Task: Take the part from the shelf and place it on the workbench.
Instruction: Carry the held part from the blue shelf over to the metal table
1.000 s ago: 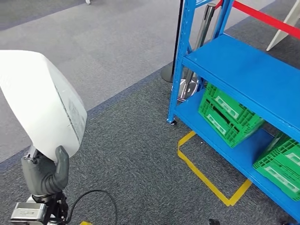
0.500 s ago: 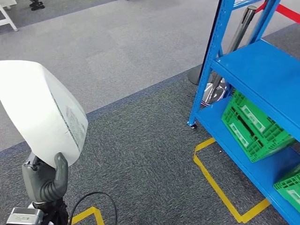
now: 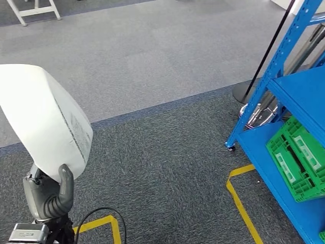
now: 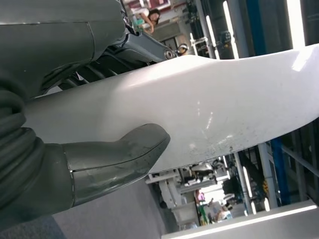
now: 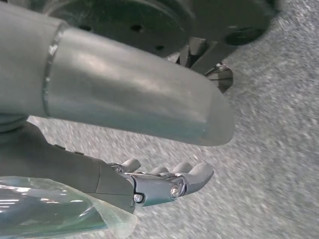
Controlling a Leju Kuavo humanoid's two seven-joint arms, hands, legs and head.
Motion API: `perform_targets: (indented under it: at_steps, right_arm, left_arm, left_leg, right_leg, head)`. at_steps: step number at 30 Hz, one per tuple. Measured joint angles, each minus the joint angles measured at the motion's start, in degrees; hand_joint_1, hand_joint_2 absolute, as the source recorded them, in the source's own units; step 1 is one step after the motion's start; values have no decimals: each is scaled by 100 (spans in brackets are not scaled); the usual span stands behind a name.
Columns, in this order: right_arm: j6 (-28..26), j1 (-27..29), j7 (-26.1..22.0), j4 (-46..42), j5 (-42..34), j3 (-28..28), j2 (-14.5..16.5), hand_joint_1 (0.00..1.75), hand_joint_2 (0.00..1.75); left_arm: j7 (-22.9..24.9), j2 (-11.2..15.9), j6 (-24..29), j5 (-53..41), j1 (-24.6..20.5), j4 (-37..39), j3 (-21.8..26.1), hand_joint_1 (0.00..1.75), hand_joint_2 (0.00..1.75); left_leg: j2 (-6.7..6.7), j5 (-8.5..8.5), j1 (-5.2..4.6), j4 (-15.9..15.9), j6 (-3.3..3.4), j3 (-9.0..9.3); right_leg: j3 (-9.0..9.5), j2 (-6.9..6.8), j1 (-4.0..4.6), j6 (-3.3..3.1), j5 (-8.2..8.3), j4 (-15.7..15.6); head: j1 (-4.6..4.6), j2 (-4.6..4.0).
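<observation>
Left hand (image 3: 49, 195) low at the left in the head view, thumb (image 4: 116, 152) pressed against the white part (image 3: 44, 119); it grips the part's lower edge, part raised above the hand over the grey carpet (image 3: 164, 152). Right hand (image 5: 161, 181) hangs over carpet, fingers straight, holding nothing. Blue shelf (image 3: 295, 96) off to the right, green crate (image 3: 297, 160) on its lower level. Yellow floor tape (image 3: 239, 201) beside the shelf.

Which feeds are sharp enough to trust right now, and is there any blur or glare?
Head view: sharp, evenly lit, left hand gripping the white part. Left wrist view: part sharp with small glare spots, background lights blown out. Right wrist view: carpet smeared by motion blur, right hand fairly crisp.
</observation>
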Motion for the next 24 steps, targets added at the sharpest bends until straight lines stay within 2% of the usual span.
perform_targets:
  at_steps: [1, 2, 3, 5, 6, 8, 9, 10, 11, 12, 13, 14, 15, 16, 18, 19, 20, 21, 22, 23, 24]
  right_arm:
    - [-1, 0, -7, -3, -3, -4, 1, 0, 0]
    - [-1, 1, -11, -4, -4, -7, 1, 0, 0]
    - [-2, 2, -13, -5, -5, -9, 1, 0, 0]
    - [-2, 1, -16, -8, -7, -11, 2, 0, 0]
    - [-2, 1, -16, -10, -9, -13, 5, 0, 0]
    - [-3, 2, -20, -13, -31, -20, 13, 0, 0]
    - [-3, 8, -20, -15, -45, -31, 15, 0, 0]
    - [-3, 18, -9, -15, -56, -45, 15, 0, 0]
    - [-4, 30, 14, -15, -53, -63, 14, 0, 0]
    - [-3, 38, 60, -14, -27, -79, 14, 0, 0]
    - [-1, 43, 118, -14, 22, -90, 17, 0, 0]
    - [2, 45, 182, -13, 88, -97, 24, 0, 0]
    - [6, 46, 243, -13, 164, -98, 35, 0, 0]
    - [9, 48, 290, -12, 235, -98, 51, 0, 0]
    - [9, 54, 357, -11, 342, -97, 75, 0, 0]
    - [9, 56, 383, -10, 383, -97, 82, 0, 0]
    - [10, 54, 406, -11, 418, -97, 84, 0, 0]
    - [11, 50, 424, -11, 456, -97, 86, 0, 0]
    - [12, 45, 436, -12, 498, -96, 86, 0, 0]
    - [12, 40, 433, -13, 538, -95, 86, 0, 0]
    - [9, 40, 406, -13, 577, -94, 81, 0, 0]
  left_arm:
    - [8, 0, -5, -5, -11, 0, 2, 175, 175]
    - [14, -1, -10, -10, -22, 0, 4, 175, 175]
    - [16, -1, -14, -13, -30, 0, 6, 175, 175]
    - [20, 3, -19, -17, -36, -1, 10, 175, 175]
    - [20, 5, -20, -19, -34, -1, 11, 175, 175]
    - [27, 11, -29, -31, -52, -2, 12, 175, 175]
    - [36, 13, -37, -41, -63, -1, 12, 175, 175]
    - [46, 15, -45, -51, -71, 0, 13, 175, 175]
    - [55, 16, -48, -58, -70, 2, 17, 175, 175]
    - [61, 19, -48, -60, -64, 4, 24, 175, 175]
    - [60, 21, -44, -49, -58, 5, 31, 175, 175]
    - [57, 23, -39, -34, -53, 6, 39, 175, 175]
    - [53, 26, -31, -19, -51, 5, 47, 175, 175]
    - [48, 26, -23, -5, -52, 5, 52, 175, 175]
    - [40, 23, -5, 2, -52, 4, 60, 175, 175]
    - [38, 22, 1, 3, -42, 3, 61, 175, 175]
    - [37, 21, 5, 3, -25, 2, 62, 175, 175]
    - [36, 21, 10, -3, -2, -1, 62, 175, 175]
    - [36, 20, 23, -13, 14, -2, 63, 175, 175]
    - [43, 18, 43, -23, 21, -4, 64, 175, 175]
    - [58, 16, 66, -32, 29, -4, 64, 175, 175]
  left_leg:
    - [-53, -16, -1, 42, -29, -20]
    - [-104, -21, -2, 70, -59, -47]
    - [-160, -15, -1, 86, -92, -75]
    - [-279, 16, 20, 89, -155, -119]
    - [-231, 2, 19, 116, -181, -140]
    - [59, -193, 4, 432, -224, -284]
    - [245, -365, -5, 748, -240, -423]
    - [345, -545, -4, 1127, -252, -592]
    - [386, -672, -1, 1455, -255, -738]
    - [404, -706, -1, 1641, -249, -814]
    - [414, -632, -4, 1619, -232, -792]
    - [442, -465, -14, 1384, -202, -666]
    - [525, -261, -37, 1009, -157, -472]
    - [663, -126, -79, 646, -105, -282]
    - [877, -43, -162, 183, -7, -60]
    - [891, -76, -190, 126, 21, -44]
    - [828, -71, -193, 75, 45, -38]
    - [762, -49, -175, 28, 59, -15]
    - [693, -25, -151, -28, 79, 17]
    - [628, 2, -122, -82, 101, 48]
    - [563, 22, -98, -111, 114, 72]
  right_leg:
    - [103, 142, -23, 9, 58, -238]
    - [157, 237, -34, 3, 51, -337]
    - [185, 276, -29, -17, 22, -367]
    - [212, 165, -14, -90, 37, -374]
    - [219, 95, -11, -127, 49, -381]
    - [233, -65, -9, -198, 65, -405]
    - [237, -149, 7, -223, 60, -408]
    - [238, -241, 22, -243, 53, -410]
    - [239, -331, 36, -255, 44, -410]
    - [242, -420, 48, -266, 35, -409]
    - [249, -501, 60, -274, 26, -409]
    - [263, -573, 72, -279, 14, -409]
    - [283, -638, 82, -279, -1, -411]
    - [306, -698, 95, -271, -18, -414]
    - [328, -818, 114, -237, -43, -423]
    - [338, -886, 120, -213, -48, -436]
    - [359, -957, 124, -187, -53, -454]
    - [379, -968, 121, -161, -74, -461]
    - [374, -879, 119, -133, -128, -414]
    - [309, -725, 116, -109, -231, -258]
    - [164, -532, 104, -90, -378, 27]
  head:
    - [3, 0]
    - [0, 0]
    - [-1, 0]
    - [-8, 0]
    - [-12, 0]
    - [-51, 0]
    - [-71, 0]
    - [-86, 0]
    - [-87, 0]
    - [-89, 0]
    - [-89, 0]
    - [-90, 0]
    - [-89, 0]
    - [-86, 0]
    - [-92, 0]
    - [-98, 0]
    - [-106, 0]
    - [-103, 0]
    - [-101, 0]
    - [-90, 0]
    - [-74, 0]
